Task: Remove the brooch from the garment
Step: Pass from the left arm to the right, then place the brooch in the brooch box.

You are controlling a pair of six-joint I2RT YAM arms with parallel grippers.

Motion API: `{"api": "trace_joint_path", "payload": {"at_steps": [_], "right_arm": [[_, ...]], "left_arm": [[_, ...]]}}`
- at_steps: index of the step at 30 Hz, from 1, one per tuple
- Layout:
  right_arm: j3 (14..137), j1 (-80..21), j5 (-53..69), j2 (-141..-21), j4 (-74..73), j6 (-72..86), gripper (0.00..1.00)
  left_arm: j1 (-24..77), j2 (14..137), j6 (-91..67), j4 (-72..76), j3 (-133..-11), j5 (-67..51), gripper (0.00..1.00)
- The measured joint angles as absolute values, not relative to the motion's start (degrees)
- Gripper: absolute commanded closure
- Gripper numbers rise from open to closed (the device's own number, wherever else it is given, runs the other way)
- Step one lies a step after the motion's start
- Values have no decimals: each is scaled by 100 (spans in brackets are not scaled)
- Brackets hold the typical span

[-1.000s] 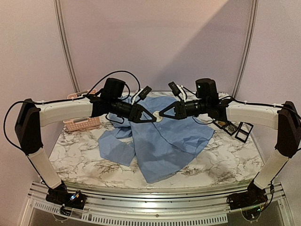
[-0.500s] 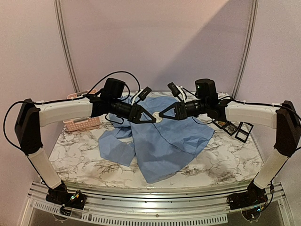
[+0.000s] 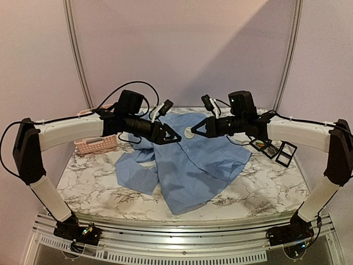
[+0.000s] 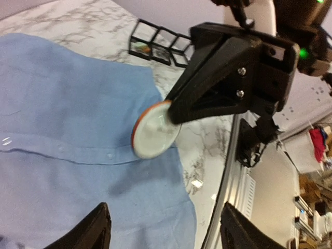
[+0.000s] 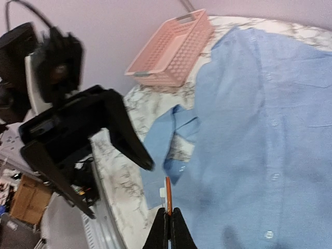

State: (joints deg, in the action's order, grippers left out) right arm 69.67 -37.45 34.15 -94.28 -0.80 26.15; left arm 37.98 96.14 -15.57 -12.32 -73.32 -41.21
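The light blue garment (image 3: 187,165) lies spread and rumpled on the marble table, also in the left wrist view (image 4: 67,129) and the right wrist view (image 5: 259,129). The brooch (image 4: 154,129), a round white disc with an orange rim, hangs above the cloth and casts a shadow on it. It is small in the top view (image 3: 189,133) and edge-on in the right wrist view (image 5: 168,194). My right gripper (image 3: 194,131) (image 5: 168,211) is shut on its edge. My left gripper (image 3: 174,137) (image 4: 166,233) (image 5: 118,189) stands open just left of the brooch, holding nothing.
A pink plastic basket (image 3: 96,145) (image 5: 174,49) stands at the table's back left. Black open frames (image 3: 276,150) (image 4: 155,41) lie at the right. The two grippers face each other closely above the shirt's middle. The table's near rail (image 4: 228,171) runs close by.
My left gripper has opened and pulled back to the left. The right gripper has closed on the brooch, now a little to the right and free of the left jaws.
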Motion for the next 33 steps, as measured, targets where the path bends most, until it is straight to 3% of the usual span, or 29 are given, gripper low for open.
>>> {"api": "trace_joint_path", "payload": {"at_steps": [7, 12, 23, 33], "right_arm": [[7365, -3522, 1057, -9072, -1573, 2071, 100], [7430, -3197, -554, -9006, -2541, 2032, 100], [7380, -2056, -2773, -9290, -4504, 2617, 100], [7225, -1487, -3745, -10090, -5181, 2980, 100]], "left_arm": [[3242, 8342, -1656, -1284, -6967, -1863, 1], [2628, 7603, -1658, -1273, -6783, -779, 1], [1745, 6971, -1629, -1503, -6119, -172, 1], [1330, 6676, -1743, -1520, -6086, -78, 1]]}}
